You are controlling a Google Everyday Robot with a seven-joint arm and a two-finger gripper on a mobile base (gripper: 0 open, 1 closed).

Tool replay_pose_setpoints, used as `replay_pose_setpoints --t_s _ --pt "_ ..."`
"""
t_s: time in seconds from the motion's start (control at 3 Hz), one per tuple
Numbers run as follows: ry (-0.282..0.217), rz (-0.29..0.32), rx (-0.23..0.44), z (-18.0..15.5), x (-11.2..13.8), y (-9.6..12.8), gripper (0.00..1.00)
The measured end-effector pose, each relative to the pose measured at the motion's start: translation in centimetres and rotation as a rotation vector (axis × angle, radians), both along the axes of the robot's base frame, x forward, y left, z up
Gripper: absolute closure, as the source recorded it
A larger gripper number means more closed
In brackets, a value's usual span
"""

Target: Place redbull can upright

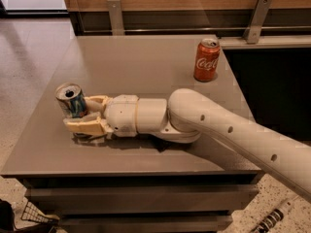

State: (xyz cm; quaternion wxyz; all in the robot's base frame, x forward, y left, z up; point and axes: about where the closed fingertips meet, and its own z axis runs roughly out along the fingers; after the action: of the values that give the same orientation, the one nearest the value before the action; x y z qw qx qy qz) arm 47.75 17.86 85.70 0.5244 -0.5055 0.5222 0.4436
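The redbull can (pixel 72 100), blue and silver with its silver top facing up toward the camera, stands slightly tilted near the left edge of the grey table (pixel 136 62). My gripper (pixel 80 114) reaches in from the right at table height. Its cream fingers (pixel 86 126) sit on either side of the can's lower body, shut on it. The can's base is hidden behind the front finger.
A red Coca-Cola can (pixel 206 60) stands upright at the table's back right. My arm (pixel 218 125) stretches across the table's front right. A sliver of a black wrapper (pixel 163 143) shows under the arm. A wooden wall with metal brackets runs behind.
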Motion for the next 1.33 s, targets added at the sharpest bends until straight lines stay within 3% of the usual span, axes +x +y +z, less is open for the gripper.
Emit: replay_pose_setpoints --t_s 1.0,1.33 --pt "0.000 0.000 0.000 0.15 -0.01 0.01 0.34" --pt "-0.001 0.006 0.000 0.22 -0.18 0.25 0.02"
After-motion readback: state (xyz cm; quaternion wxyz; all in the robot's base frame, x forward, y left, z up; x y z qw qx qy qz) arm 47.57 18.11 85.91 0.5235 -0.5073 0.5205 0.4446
